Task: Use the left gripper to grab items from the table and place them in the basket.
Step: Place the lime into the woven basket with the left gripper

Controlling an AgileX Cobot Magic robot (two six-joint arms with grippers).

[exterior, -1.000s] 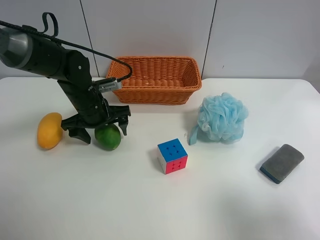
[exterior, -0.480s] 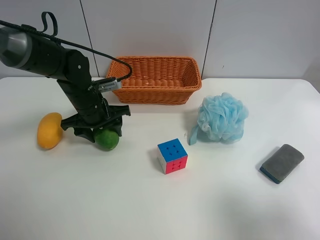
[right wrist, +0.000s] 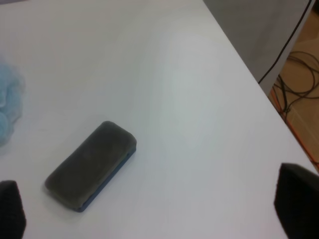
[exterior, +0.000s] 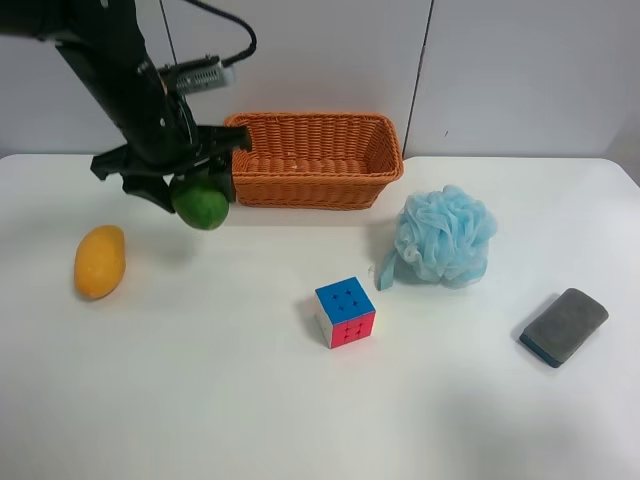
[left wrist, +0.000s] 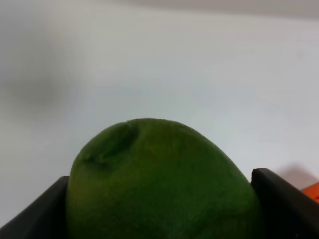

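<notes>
Rough woven wicker basket point(exterior: 315, 190), smooth matt white table point(exterior: 200, 400), frilly mesh pouf point(exterior: 445, 235), glossy plastic cube point(exterior: 345, 312), dimpled green fruit point(left wrist: 159, 184).

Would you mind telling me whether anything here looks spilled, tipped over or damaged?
Nothing stands out: the basket sits upright, the mango, cube, pouf and sponge lie apart and intact, and the left gripper holds the green fruit.

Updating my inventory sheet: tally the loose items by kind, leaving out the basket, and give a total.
green fruit: 1
yellow-orange mango: 1
puzzle cube: 1
light blue bath pouf: 1
grey sponge: 1
Total: 5
</notes>
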